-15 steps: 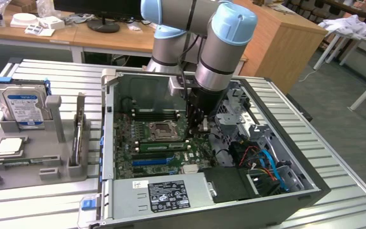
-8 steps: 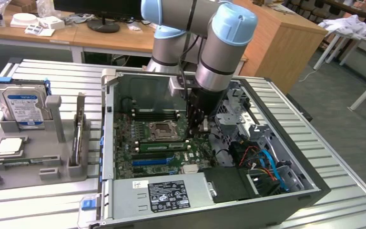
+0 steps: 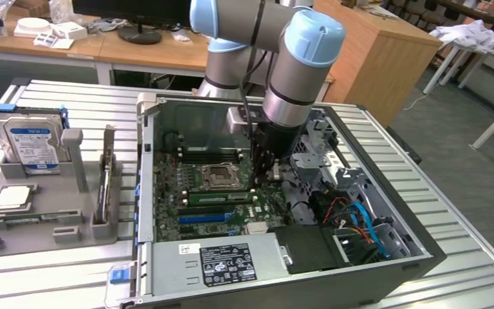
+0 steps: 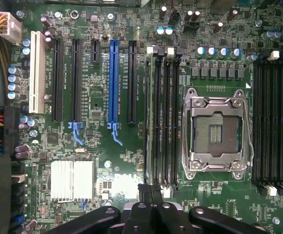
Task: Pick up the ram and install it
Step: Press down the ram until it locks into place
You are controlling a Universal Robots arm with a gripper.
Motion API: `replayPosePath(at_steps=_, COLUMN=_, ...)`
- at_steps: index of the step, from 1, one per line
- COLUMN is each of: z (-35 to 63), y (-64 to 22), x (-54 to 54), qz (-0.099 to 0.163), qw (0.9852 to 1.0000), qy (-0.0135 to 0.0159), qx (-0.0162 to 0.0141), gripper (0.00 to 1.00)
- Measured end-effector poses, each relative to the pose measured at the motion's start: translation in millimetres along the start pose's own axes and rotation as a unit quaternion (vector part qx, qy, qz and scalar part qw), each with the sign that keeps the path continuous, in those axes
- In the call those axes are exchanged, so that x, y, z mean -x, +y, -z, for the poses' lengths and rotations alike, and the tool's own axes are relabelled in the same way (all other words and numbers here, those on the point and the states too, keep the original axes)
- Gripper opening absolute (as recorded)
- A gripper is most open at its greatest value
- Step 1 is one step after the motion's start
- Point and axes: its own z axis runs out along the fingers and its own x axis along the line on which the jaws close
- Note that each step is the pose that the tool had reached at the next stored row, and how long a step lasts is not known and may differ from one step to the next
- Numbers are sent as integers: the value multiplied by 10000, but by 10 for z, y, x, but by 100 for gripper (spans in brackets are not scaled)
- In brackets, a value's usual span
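Gripper (image 4: 151,194) jaws fully shut, tip at end of ram (image 3: 217,197) standing in slot beside CPU socket (image 4: 214,131); prob. pressing it home.

The gripper (image 4: 150,189) hangs over the motherboard (image 4: 97,112) with its black fingers pressed together, their tips above one end of a bank of memory slots (image 4: 168,117). In that bank's slot farthest from the empty processor socket (image 4: 216,131) stands a thin green edge, apparently the ram (image 4: 149,112). A second bank (image 4: 273,122) flanks the socket's other side. Beside the ram runs a blue expansion slot (image 4: 113,80) among black ones, with a finned silver heatsink (image 4: 73,179) near them.
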Motion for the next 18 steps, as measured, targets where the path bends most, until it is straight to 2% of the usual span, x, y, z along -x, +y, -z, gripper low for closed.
replayPosePath(at_steps=9, z=-75, y=-1, x=-2, qz=0, qw=10000, qy=0, qx=0, gripper=11)
replayPosePath(at_steps=18, z=-81, y=-2, x=10, qz=0, qw=10000, qy=0, qx=0, gripper=11)
